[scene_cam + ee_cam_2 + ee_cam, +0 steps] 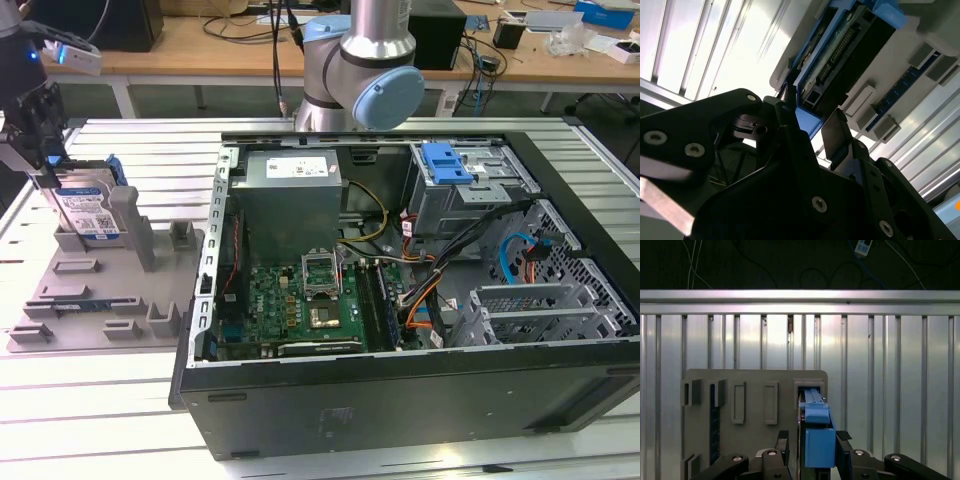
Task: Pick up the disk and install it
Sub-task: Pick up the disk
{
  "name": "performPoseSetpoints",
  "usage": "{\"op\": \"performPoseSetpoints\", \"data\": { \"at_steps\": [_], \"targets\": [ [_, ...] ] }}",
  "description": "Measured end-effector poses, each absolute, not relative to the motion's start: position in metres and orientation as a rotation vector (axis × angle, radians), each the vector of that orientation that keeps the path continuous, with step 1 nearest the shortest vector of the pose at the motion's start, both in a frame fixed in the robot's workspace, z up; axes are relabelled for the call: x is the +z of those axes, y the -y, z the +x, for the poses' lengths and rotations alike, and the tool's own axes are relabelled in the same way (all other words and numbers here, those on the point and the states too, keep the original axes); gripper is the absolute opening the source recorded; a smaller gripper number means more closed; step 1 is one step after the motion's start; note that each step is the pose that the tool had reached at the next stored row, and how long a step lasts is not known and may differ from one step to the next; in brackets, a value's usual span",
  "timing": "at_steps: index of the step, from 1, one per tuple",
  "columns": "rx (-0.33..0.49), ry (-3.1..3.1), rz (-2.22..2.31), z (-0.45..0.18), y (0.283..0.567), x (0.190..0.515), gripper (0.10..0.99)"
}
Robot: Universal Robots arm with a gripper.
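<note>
The disk (88, 212), standing upright in the grey holder's (95, 300) corner slot, is between the hand's open fingers.

The surface (100, 420) carries a fixture tray (110, 300) at the exterior view's left and an open computer case (400, 410) at its right, just beside each other. The disk (88, 212) stands on edge in a slot at the tray's far end. The claw (48, 175) sits at the disk's upper edge. Inside the case, the power-supply box (290, 195) lies far left, the motherboard (300, 300) on its near side, and the drive cage (470, 190) far right. The arm base (350, 70) stands behind the case.
</note>
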State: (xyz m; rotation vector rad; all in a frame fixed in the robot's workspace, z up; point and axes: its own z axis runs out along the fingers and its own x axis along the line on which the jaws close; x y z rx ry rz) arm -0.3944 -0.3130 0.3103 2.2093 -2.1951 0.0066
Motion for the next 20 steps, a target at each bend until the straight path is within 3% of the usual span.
{"op": "performPoseSetpoints", "data": {
  "at_steps": [20],
  "targets": [
    [0.007, 2.195, 2.209, -0.3961, 0.3091, 0.3066, 0.482]
  ]
}}
